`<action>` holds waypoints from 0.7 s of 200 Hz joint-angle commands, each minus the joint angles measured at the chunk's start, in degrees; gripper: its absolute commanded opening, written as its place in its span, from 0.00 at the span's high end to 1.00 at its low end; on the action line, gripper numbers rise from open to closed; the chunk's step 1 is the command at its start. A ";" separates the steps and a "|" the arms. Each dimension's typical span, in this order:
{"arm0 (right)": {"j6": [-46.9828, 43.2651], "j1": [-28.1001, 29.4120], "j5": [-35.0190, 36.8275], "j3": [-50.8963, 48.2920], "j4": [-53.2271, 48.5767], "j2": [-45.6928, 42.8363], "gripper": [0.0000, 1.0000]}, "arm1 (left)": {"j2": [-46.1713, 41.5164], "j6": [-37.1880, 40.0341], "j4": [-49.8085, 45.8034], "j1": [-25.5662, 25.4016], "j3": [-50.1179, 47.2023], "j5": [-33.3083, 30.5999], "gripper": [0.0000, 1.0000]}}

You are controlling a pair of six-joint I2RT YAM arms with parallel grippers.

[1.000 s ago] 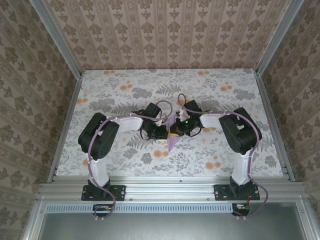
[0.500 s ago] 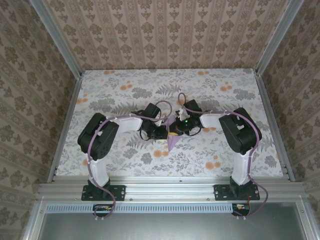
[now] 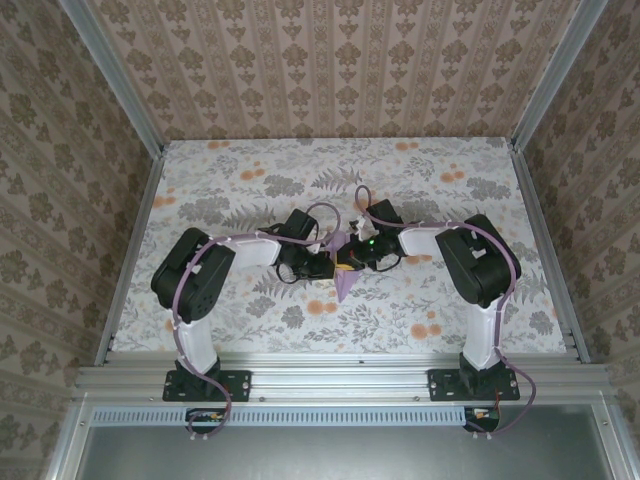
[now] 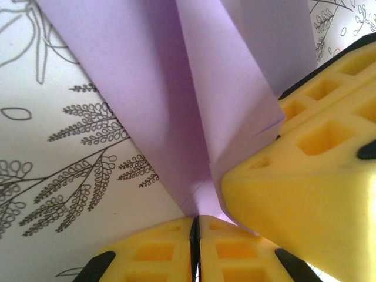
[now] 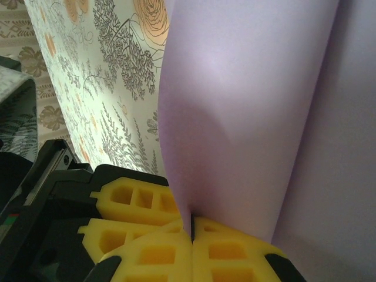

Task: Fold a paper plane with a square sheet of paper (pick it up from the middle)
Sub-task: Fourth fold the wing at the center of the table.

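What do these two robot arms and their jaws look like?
Both the left arm and right arm have white links, bulky black joint housings and black bases. A thin purple cable loops along each. The jaws are bright yellow blocks moulded with square pockets, set in black mounts.

Soft, even light overhead, faint shadows; wrist views close and soft-focused, lavender paper [image 5: 247, 106] brightly lit.

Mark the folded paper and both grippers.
folded paper [image 4: 147, 88]: left wrist view, flat panel left of crease.
left gripper [image 4: 195, 225]: left wrist view, seam between shut fingertips.
right gripper [image 5: 191, 230]: right wrist view, seam pinching paper.
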 commanded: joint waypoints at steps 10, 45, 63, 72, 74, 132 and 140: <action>0.82 0.74 -0.98 0.14 1.08 1.76 0.92 | 0.79 -0.94 2.70 0.01 -1.79 -3.48 0.89; 0.56 0.75 -0.93 0.31 0.14 2.53 0.92 | -2.27 -1.47 1.04 0.27 -1.71 -3.67 0.84; 0.54 0.74 -0.72 0.28 0.15 2.82 0.92 | -4.31 -1.22 -0.54 0.27 -1.21 -4.35 0.79; 0.50 0.78 -0.71 0.36 0.28 2.95 0.92 | -5.01 -1.20 -1.11 0.27 -1.06 -4.28 0.76; 0.55 0.79 -0.76 0.37 0.29 2.99 0.92 | -5.20 -1.20 -1.19 0.27 -0.97 -4.20 0.76; 1.30 0.74 -1.18 0.18 1.59 3.78 0.90 | -7.48 -2.99 -1.00 -0.68 -1.05 -4.01 0.62; 1.77 0.74 -1.41 0.02 2.27 3.88 0.89 | -7.63 -3.21 -0.82 -0.91 -1.22 -4.16 0.59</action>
